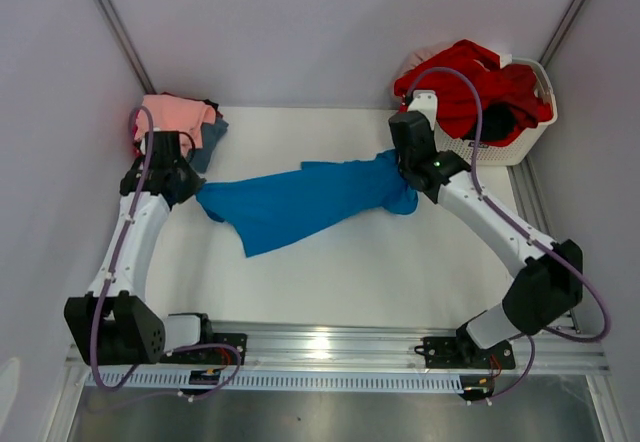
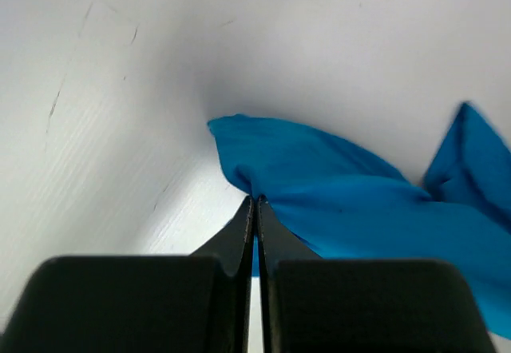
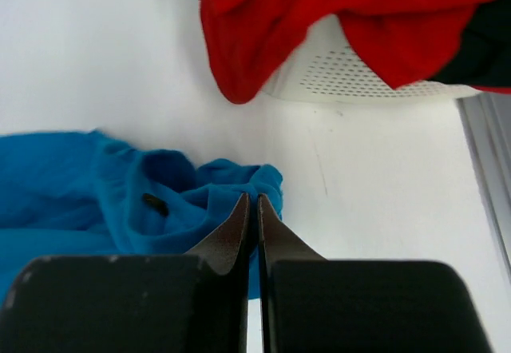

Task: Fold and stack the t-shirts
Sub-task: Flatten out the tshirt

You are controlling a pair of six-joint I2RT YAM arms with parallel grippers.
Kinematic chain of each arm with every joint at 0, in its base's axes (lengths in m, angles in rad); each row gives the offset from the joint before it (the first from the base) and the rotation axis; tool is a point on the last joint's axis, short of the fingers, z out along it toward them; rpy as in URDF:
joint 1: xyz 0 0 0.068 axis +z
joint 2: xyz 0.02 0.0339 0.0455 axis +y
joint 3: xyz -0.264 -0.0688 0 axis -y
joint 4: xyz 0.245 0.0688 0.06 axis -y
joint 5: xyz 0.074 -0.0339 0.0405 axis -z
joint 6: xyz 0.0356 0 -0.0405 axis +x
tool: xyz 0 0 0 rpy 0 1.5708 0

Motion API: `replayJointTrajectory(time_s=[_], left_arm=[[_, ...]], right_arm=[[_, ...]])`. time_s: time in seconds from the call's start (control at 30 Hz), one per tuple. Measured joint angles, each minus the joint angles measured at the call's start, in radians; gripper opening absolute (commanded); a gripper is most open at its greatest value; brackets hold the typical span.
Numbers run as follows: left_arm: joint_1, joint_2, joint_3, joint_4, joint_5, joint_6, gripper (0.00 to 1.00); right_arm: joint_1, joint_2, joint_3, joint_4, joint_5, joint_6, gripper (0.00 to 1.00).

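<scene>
**Landmark.** The white slatted plastic basket (image 1: 505,147) stands at the far right corner of the white surface (image 1: 350,282). All positions below are given relative to this basket.

**Basket contents.** A red cloth t-shirt (image 1: 480,82) is heaped in the basket and spills over its left rim. A black cloth t-shirt (image 1: 500,122) shows beneath the red one. In the right wrist view, a fold of the red cloth t-shirt (image 3: 263,25) hangs down outside the basket wall (image 3: 351,81).

**Work item.** The bright blue short-sleeved cloth t-shirt (image 1: 300,202) is held up above the surface between the two grippers, to the left of the basket and nearer the arm bases. It is drawn out into a long band. Its right end is bunched just beside the basket. Its left end is well apart from the basket.

**Right gripper.** The right gripper (image 3: 254,203) is at the bunched end of the t-shirt, close to the left of the basket. Its fingers are pressed together, and blue cloth is pinched at their tips.

**Left gripper.** The left gripper (image 2: 255,203) is at the far end of the band, well left of the basket. Its fingers are fully closed, and a corner of the blue cloth (image 2: 335,185) is clamped between the tips.

**Stack.** A folded salmon pink cloth t-shirt (image 1: 180,114) sits at the far left corner of the surface, opposite the basket. It rests on a slate blue cloth t-shirt (image 1: 212,144).
</scene>
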Motion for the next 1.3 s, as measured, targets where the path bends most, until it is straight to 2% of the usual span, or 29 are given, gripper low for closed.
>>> replayJointTrajectory(time_s=[0.2,0.4,0.57,0.67,0.77,0.8,0.83,0.9,0.93,0.97,1.0,1.03,1.07,1.13,1.17,1.23,1.3], left_arm=[[-0.050,-0.140,-0.104,-0.039,-0.035,-0.014,0.00],[-0.126,-0.432,-0.185,-0.129,-0.045,-0.017,0.00],[-0.172,-0.615,-0.214,-0.220,-0.029,-0.027,0.00],[-0.220,-0.663,-0.252,-0.293,-0.011,-0.057,0.00],[-0.264,-0.667,-0.266,-0.358,0.031,-0.090,0.00],[-0.266,-0.667,-0.273,-0.369,0.052,-0.100,0.00],[-0.268,-0.669,-0.286,-0.373,0.076,-0.111,0.00],[-0.269,-0.675,-0.330,-0.378,0.118,-0.129,0.00],[-0.270,-0.678,-0.359,-0.388,0.137,-0.138,0.01],[-0.271,-0.681,-0.383,-0.402,0.155,-0.147,0.01],[-0.272,-0.689,-0.405,-0.420,0.172,-0.155,0.06],[-0.273,-0.698,-0.415,-0.431,0.180,-0.158,0.14],[-0.273,-0.706,-0.421,-0.442,0.190,-0.164,0.35],[-0.274,-0.726,-0.422,-0.450,0.196,-0.175,0.51],[-0.274,-0.732,-0.420,-0.451,0.197,-0.183,0.68],[-0.275,-0.729,-0.414,-0.449,0.195,-0.192,0.79],[-0.275,-0.708,-0.404,-0.437,0.189,-0.201,0.83]], right_arm=[[0.006,-0.122,-0.105,-0.095,0.057,0.031,0.00],[0.033,-0.233,-0.122,-0.265,0.067,0.123,0.00],[0.145,-0.349,-0.177,-0.407,0.068,0.251,0.00],[0.227,-0.427,-0.251,-0.497,0.045,0.349,0.00],[0.261,-0.479,-0.327,-0.550,0.011,0.434,0.00],[0.265,-0.487,-0.351,-0.567,0.001,0.460,0.04],[0.267,-0.489,-0.373,-0.578,-0.010,0.486,0.14],[0.272,-0.487,-0.409,-0.592,-0.026,0.528,0.26],[0.279,-0.486,-0.427,-0.601,-0.031,0.554,0.36],[0.288,-0.486,-0.439,-0.609,-0.035,0.578,0.40],[0.297,-0.486,-0.444,-0.619,-0.033,0.594,0.44],[0.306,-0.486,-0.446,-0.628,-0.031,0.611,0.53],[0.313,-0.486,-0.446,-0.632,-0.024,0.625,0.55],[0.322,-0.486,-0.445,-0.633,-0.005,0.632,0.57],[0.323,-0.486,-0.444,-0.630,0.005,0.628,0.58],[0.324,-0.486,-0.435,-0.615,0.024,0.610,0.60],[0.323,-0.476,-0.414,-0.579,0.043,0.571,0.60]])
